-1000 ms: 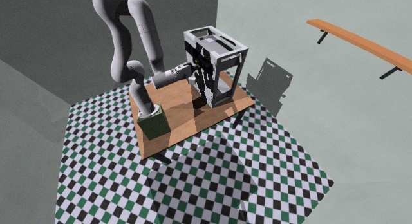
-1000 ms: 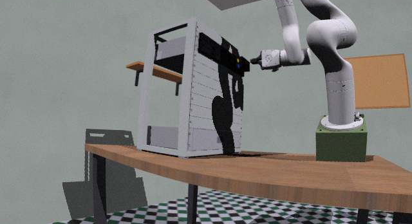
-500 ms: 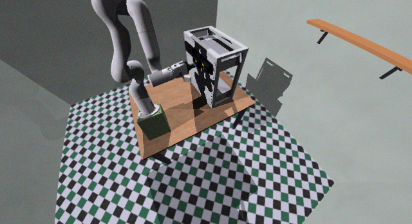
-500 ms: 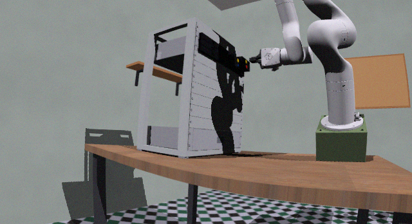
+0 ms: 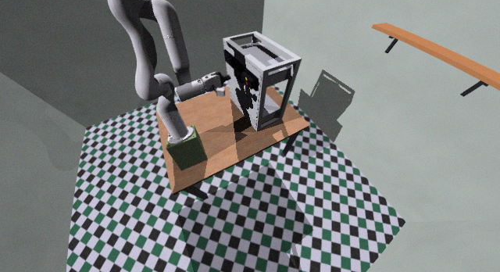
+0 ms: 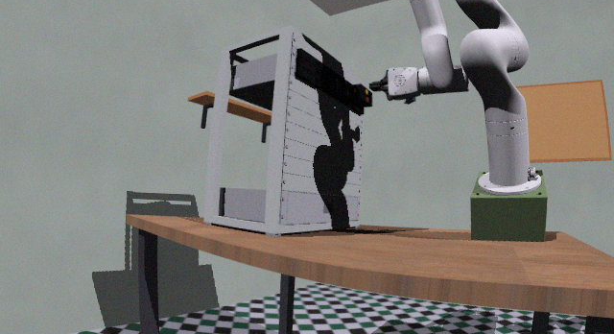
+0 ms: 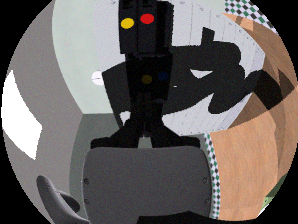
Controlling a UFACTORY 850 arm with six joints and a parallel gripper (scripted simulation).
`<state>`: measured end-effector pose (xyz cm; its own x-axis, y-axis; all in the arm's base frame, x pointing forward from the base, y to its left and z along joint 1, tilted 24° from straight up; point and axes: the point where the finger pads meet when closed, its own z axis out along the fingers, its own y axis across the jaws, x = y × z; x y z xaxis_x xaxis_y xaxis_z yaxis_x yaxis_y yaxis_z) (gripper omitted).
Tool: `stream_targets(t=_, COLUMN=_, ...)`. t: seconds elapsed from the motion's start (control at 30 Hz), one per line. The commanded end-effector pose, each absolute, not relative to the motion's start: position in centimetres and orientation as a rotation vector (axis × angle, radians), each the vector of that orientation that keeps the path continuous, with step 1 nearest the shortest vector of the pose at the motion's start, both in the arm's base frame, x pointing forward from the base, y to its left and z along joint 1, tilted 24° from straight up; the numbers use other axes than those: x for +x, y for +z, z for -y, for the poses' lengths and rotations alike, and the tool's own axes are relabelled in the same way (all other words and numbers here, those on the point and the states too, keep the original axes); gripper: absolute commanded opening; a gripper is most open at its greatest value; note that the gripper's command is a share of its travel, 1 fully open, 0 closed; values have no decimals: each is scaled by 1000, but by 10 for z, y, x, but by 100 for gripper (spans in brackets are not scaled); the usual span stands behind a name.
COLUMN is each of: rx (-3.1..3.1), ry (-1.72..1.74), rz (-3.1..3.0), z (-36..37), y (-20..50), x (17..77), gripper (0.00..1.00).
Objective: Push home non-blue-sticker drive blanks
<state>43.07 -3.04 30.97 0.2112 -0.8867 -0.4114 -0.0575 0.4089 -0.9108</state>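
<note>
Stickers visible: 1 yellow (image 7: 127, 23), 1 red (image 7: 147, 19), 1 dark yellowish, 1 blue, gripper (image 6: 374, 86) closed, empty

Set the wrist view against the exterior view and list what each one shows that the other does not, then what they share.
Only the wrist view faces the blanks head-on: below the lit pair sits a shadowed pair, one sticker dark yellowish, one blue, with the shut fingers in front of them.

Only the exterior view shows the whole rack standing on the table, the arm's green base, and the gripper beside the chassis front, holding nothing.

Both show the yellow sticker and the red sticker, and the arm's shadow on the rack front.
</note>
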Motion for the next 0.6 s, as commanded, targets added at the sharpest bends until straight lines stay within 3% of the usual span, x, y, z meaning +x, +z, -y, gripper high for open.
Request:
stream_targets(t=0.0, rx=-996, ry=-736, rz=-1228, z=26, y=312, x=429, gripper=0)
stream_targets(t=0.27, rx=-996, ry=-736, rz=-1228, z=25, y=312, x=433, gripper=0)
stream_targets(t=0.57, rx=-996, ry=-736, rz=-1228, z=15, y=313, x=476, gripper=0)
